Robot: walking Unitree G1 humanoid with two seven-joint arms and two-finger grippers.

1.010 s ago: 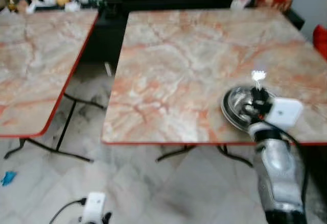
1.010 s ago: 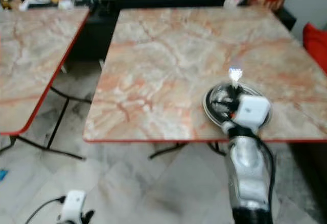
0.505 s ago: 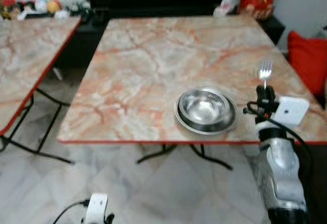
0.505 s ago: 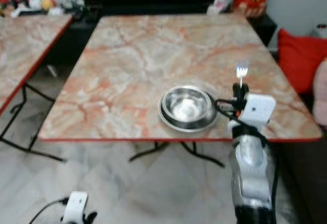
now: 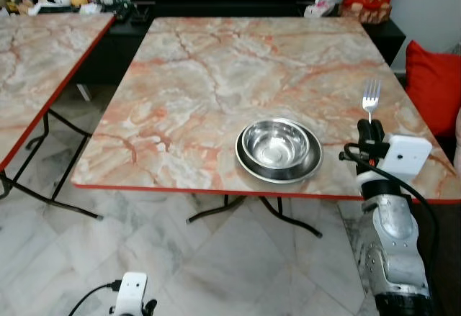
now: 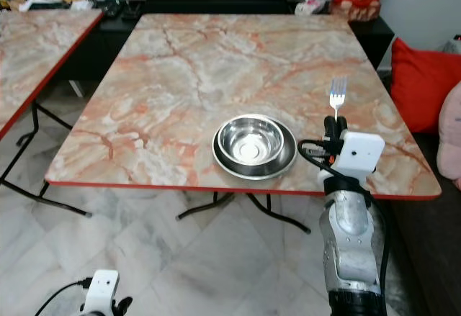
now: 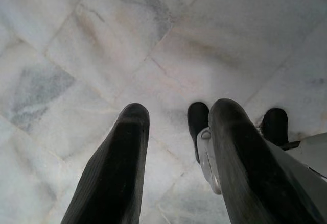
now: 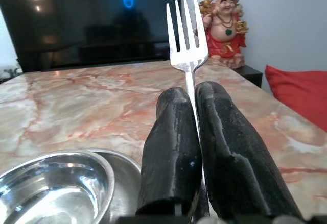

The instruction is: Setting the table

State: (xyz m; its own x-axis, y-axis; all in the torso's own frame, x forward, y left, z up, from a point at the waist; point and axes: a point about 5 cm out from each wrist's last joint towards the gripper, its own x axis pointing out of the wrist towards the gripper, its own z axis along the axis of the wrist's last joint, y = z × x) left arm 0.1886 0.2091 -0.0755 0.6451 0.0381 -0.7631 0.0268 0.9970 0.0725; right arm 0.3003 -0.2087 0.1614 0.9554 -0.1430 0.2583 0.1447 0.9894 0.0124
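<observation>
Camera shifted; right tool (image 5: 370,130) clamped on fork (image 5: 370,97), beside bowl (image 5: 277,145) near table edge (image 5: 216,190); left tool (image 7: 176,132) apart.

Fork (image 8: 187,40) handle hidden between the right tool's (image 8: 196,106) black fingers.

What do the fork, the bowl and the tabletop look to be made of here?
Fork, held in the right claw: polished metal, likely stainless steel, bright and mirror-like.
Bowl: same shiny metal, showing reflections, sitting on a metal plate.
Tabletop: glossy pink-orange marble pattern with a red edge; possibly a printed laminate rather than stone.
</observation>
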